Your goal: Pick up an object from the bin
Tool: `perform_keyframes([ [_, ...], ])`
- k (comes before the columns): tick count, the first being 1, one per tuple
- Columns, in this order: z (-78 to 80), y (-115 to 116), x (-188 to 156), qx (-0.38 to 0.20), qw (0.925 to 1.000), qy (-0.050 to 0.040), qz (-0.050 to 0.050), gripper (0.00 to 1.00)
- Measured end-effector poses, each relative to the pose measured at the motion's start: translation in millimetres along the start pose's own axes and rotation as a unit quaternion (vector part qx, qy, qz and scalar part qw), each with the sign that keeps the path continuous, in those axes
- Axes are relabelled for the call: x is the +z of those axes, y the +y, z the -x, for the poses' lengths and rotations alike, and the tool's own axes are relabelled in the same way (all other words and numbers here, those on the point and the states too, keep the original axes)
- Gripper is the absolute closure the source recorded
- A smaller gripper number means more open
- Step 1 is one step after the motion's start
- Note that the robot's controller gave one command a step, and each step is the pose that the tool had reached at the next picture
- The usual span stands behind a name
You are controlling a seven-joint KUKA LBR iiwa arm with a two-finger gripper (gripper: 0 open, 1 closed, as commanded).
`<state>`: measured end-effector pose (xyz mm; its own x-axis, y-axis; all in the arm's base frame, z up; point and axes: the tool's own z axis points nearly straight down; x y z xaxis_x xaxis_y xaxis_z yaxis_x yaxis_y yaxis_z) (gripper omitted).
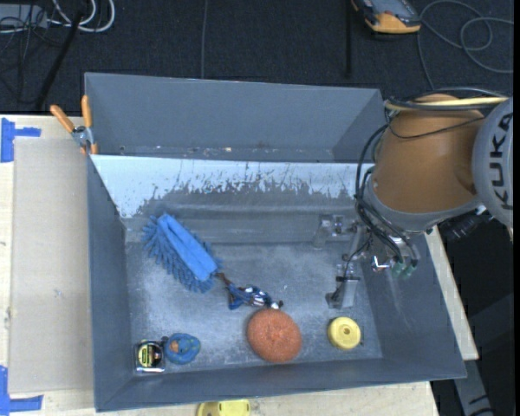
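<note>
Sitting by the near wall of the bin, the small yellow round piece lies just at six o'clock from the jaws poised above it, open or closed I cannot tell, with the orange ball at eight o'clock and the blue brush farther off at nine.

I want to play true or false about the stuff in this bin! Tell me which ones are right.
1. The blue brush lies in the left half of the bin. True.
2. The gripper holds the blue brush. False: it is far from the brush, on the right, close to the yellow round thing.
3. The reddish ball lies left of the yellow round thing. True.
4. The tape measure lies in the far right corner. False: it lies in the near left corner.
</note>
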<state>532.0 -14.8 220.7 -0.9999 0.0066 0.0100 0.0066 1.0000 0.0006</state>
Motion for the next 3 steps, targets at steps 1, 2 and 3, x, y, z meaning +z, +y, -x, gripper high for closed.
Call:
perform_keyframes([
  [1,1.4,0,-4,0.0,1.0,-0.004,0.0,0.0],
  [2,23.2,51,71,-0.011,0.9999,-0.0066,0.0,0.0],
  [3,48.7,88,69,0.013,0.9999,-0.002,0.0,0.0],
])
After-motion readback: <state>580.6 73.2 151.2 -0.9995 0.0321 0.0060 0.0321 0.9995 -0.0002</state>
